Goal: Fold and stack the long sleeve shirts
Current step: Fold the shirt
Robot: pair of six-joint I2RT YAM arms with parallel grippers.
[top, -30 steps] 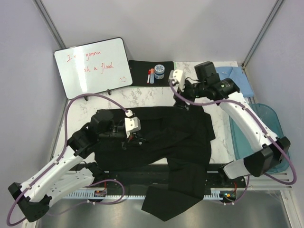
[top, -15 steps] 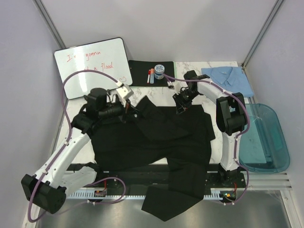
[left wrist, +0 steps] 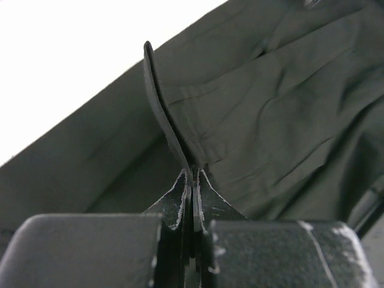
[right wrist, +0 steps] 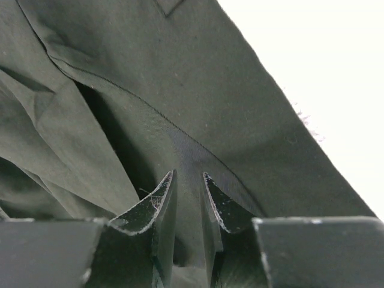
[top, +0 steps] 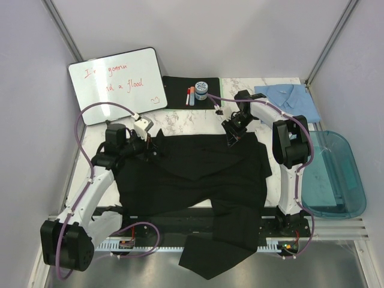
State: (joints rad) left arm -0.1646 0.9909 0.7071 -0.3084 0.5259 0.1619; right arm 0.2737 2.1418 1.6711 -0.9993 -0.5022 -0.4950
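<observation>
Between the left tool (top: 158, 150), pinching its edge after swinging left, and the right tool (top: 230, 138), part open near its far edge, the black shirt (top: 198, 174) lies stretched flatter on the desk (top: 180, 120), ready for folding.

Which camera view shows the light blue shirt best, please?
The top external view: the light blue shirt lies in plain sight at the far right, collar visible. Both wrist views show the black shirt instead, nothing of the blue one.
</observation>
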